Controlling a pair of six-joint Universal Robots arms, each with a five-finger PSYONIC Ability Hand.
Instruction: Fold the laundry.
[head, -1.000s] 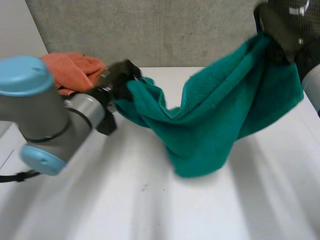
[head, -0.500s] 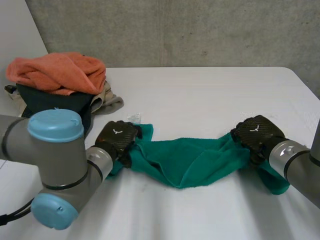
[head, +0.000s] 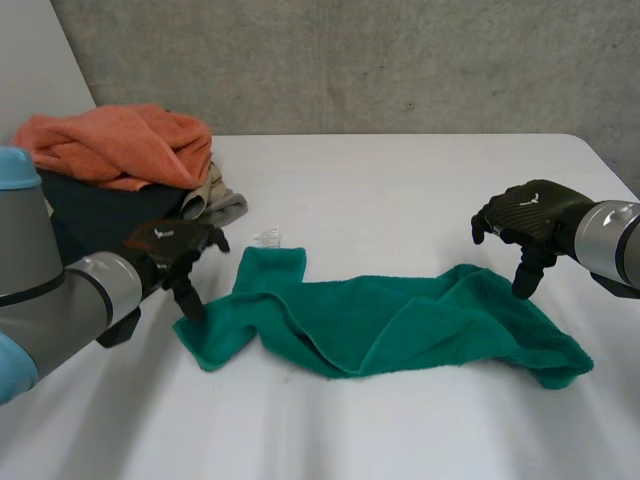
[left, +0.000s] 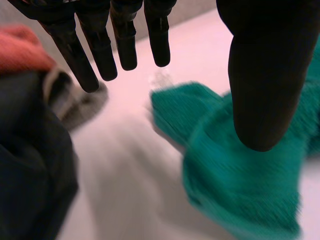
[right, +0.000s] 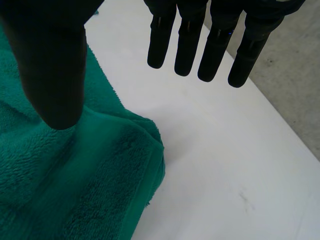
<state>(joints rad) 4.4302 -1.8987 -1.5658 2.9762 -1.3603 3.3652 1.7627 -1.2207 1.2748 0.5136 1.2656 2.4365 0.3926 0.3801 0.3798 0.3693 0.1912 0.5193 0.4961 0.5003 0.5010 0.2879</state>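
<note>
The green towel (head: 390, 325) lies on the white table (head: 400, 170), drawn out lengthwise between the two hands. It is not flat: a loose ridge runs along its middle and its near edge is doubled under. In the right wrist view its end (right: 60, 185) shows a layered, rolled edge.

The left hand (head: 170, 250) hovers at the towel's left end with straight, spread fingers (left: 100, 45) and holds nothing. Its thumb hangs over the cloth (left: 240, 190); contact cannot be confirmed, as that view is blurred. The right hand (head: 525, 215) hangs over the right end, fingers (right: 200, 40) likewise extended and empty.

This layout probably serves to spread the towel: one hand stands ready at each end to take a corner.

The far half of the table is bare and gives room for flattening. A small white tag (head: 267, 236) lies just beyond the left end. To the left, a pile with an orange towel (head: 120, 140) on a dark garment (head: 90, 215) limits the left arm's room.
</note>
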